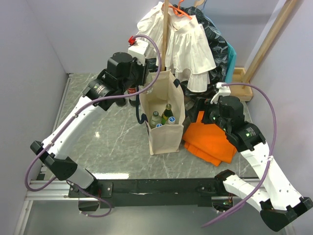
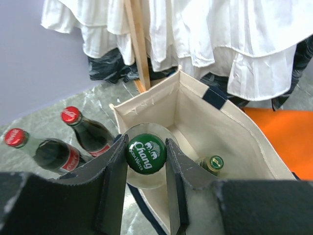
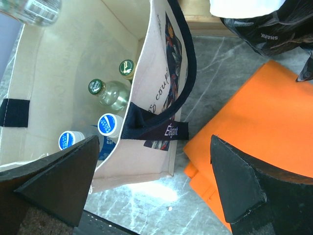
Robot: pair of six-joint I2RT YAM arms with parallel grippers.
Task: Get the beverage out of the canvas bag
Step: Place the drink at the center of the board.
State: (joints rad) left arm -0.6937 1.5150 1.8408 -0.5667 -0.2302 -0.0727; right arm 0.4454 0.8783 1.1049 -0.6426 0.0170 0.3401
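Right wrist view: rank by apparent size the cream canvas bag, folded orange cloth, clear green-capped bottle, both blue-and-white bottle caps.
cream canvas bag
folded orange cloth (both cropped)
clear green-capped bottle
blue-and-white bottle caps, alike

White arm links (image 1: 73, 120), black joints (image 1: 120, 66), purple cables (image 1: 157, 49), small green lights (image 1: 248, 131).

Upright cream canvas bag (image 1: 166, 137), green-capped clear bottle (image 2: 145, 154) above its opening
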